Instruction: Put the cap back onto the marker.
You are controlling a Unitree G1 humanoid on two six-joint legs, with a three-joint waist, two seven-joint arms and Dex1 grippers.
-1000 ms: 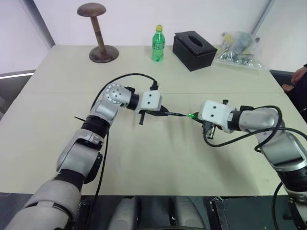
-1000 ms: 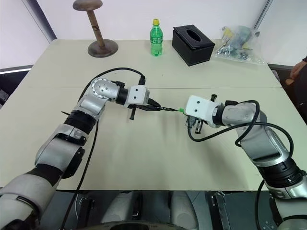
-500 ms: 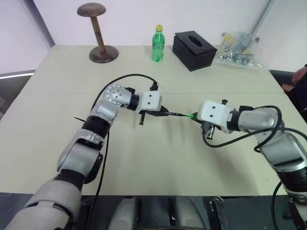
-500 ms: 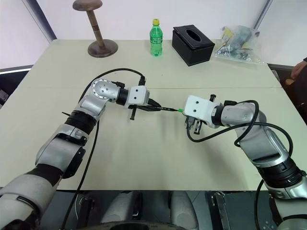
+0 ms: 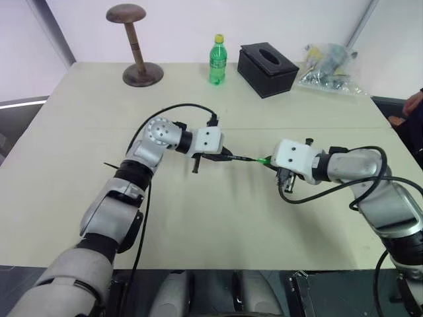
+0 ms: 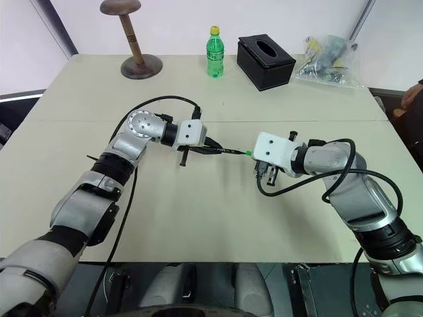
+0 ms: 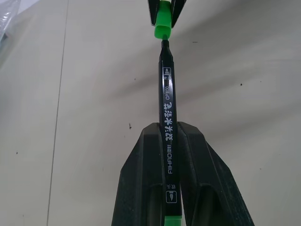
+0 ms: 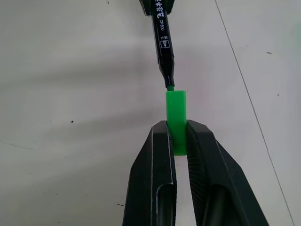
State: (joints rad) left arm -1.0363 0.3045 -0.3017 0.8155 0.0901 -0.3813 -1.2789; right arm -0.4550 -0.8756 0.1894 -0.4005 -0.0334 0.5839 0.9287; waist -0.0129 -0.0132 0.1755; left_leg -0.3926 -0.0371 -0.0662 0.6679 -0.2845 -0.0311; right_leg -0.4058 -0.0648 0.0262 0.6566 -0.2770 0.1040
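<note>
Marker (image 7: 167,141) and cap (image 8: 175,122) are almost joined, but you have not finished yet: the thin green nib only meets the open mouth of the cap, and the push that seats it is left, I judge. Your left gripper (image 7: 168,188) is closed tight on the black barrel, which carries white printing and a green rear end. Your right gripper (image 8: 178,141) is closed on the small bright green cap, a short piece with flat sides. Both are held in the air over the middle of the table (image 5: 198,224), lined up end to end.
</note>
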